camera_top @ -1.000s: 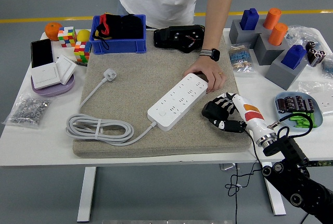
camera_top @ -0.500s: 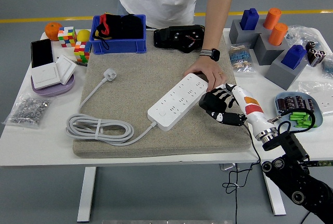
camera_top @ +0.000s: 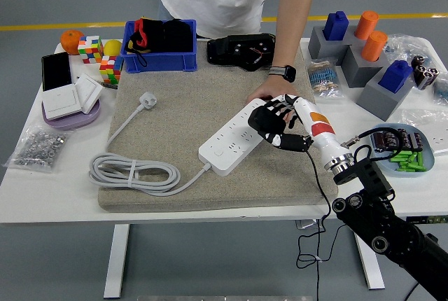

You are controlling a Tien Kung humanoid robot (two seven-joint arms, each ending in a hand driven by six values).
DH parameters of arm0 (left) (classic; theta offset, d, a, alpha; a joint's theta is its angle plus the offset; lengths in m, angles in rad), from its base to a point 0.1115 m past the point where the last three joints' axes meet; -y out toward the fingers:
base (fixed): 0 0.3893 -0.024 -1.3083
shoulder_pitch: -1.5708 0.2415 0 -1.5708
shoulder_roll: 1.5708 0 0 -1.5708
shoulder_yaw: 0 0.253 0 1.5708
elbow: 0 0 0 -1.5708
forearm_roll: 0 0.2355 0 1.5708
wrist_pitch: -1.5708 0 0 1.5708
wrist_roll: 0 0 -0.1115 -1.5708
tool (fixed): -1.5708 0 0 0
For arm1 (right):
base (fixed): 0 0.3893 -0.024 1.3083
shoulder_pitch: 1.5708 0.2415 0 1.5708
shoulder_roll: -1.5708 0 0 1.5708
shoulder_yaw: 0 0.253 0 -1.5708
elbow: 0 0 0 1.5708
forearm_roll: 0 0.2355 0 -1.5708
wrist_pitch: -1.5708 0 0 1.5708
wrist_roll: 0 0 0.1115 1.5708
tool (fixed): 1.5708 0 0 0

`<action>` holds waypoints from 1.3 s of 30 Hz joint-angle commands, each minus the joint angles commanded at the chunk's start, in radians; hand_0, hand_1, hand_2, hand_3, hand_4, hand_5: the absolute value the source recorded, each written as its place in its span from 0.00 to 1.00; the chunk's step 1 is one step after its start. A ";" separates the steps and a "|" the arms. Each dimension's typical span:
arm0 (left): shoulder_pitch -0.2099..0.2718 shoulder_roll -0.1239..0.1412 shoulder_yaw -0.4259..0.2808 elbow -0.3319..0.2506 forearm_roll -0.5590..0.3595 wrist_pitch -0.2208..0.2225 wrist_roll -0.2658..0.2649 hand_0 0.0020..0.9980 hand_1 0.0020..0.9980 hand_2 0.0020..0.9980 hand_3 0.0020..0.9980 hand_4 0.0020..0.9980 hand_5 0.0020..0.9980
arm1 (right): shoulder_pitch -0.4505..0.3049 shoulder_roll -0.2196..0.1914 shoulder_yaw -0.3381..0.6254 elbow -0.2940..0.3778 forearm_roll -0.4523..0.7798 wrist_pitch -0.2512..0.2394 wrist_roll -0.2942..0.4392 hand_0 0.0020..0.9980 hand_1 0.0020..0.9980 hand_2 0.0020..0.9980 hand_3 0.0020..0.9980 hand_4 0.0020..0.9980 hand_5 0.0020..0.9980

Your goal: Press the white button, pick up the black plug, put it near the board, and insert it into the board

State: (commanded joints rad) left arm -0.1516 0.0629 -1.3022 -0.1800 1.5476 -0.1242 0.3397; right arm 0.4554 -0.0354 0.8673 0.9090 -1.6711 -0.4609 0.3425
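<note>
A white power strip (camera_top: pixel 239 136) is seen lying slantwise on the grey mat (camera_top: pixel 175 175) at the middle of the desk (camera_top: pixel 42 182), its far end steadied by a person's hand (camera_top: pixel 269 91). The right robot hand (camera_top: pixel 274 126) is held over that same end, fingers curled around a dark object taken to be the black plug, though its outline is hard to separate from the black glove. The strip's white button (camera_top: pixel 218 151) is set near its front end, where the coiled white cable (camera_top: pixel 133 171) is attached. The plug is judged to be light, rigid and fairly smooth; it is best pinched by the sides of its body, prongs left free and pointed down. A thin black wire (camera_top: pixel 315 203) is seen trailing below the wrist, off the desk's near edge. The left robot hand is not shown.
</note>
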 joint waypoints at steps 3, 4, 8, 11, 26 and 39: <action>0.001 0.001 0.002 0.000 -0.005 0.000 0.000 0.68 0.68 0.66 0.69 0.56 0.20 | 0.031 0.011 -0.010 -0.043 0.010 0.000 0.006 0.24 0.27 0.31 0.53 0.74 0.00; 0.002 0.001 0.002 0.000 -0.006 0.001 0.000 0.68 0.68 0.66 0.69 0.56 0.20 | 0.037 0.014 -0.012 -0.052 0.014 0.000 0.007 0.24 0.27 0.31 0.53 0.74 0.00; 0.003 0.002 0.005 0.000 -0.011 0.001 -0.001 0.68 0.68 0.66 0.69 0.56 0.20 | 0.060 0.026 -0.021 -0.101 0.028 -0.001 0.010 0.24 0.27 0.31 0.53 0.74 0.00; 0.002 0.001 0.004 0.000 -0.005 0.000 -0.001 0.68 0.68 0.66 0.69 0.56 0.20 | 0.072 0.035 -0.027 -0.135 0.035 -0.003 0.011 0.24 0.27 0.31 0.53 0.74 0.00; 0.000 0.003 0.004 0.000 0.008 -0.002 0.000 0.68 0.68 0.66 0.69 0.56 0.20 | 0.120 0.035 -0.042 -0.269 0.058 -0.009 0.021 0.24 0.27 0.30 0.53 0.74 0.00; 0.001 0.002 0.000 0.000 0.013 -0.002 0.000 0.68 0.68 0.66 0.69 0.56 0.20 | 0.106 0.035 -0.109 -0.195 0.083 -0.012 0.005 0.24 0.27 0.30 0.54 0.74 0.00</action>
State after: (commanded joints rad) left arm -0.1508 0.0652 -1.3020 -0.1800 1.5608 -0.1265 0.3400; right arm 0.5614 0.0000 0.7582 0.7135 -1.5881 -0.4727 0.3471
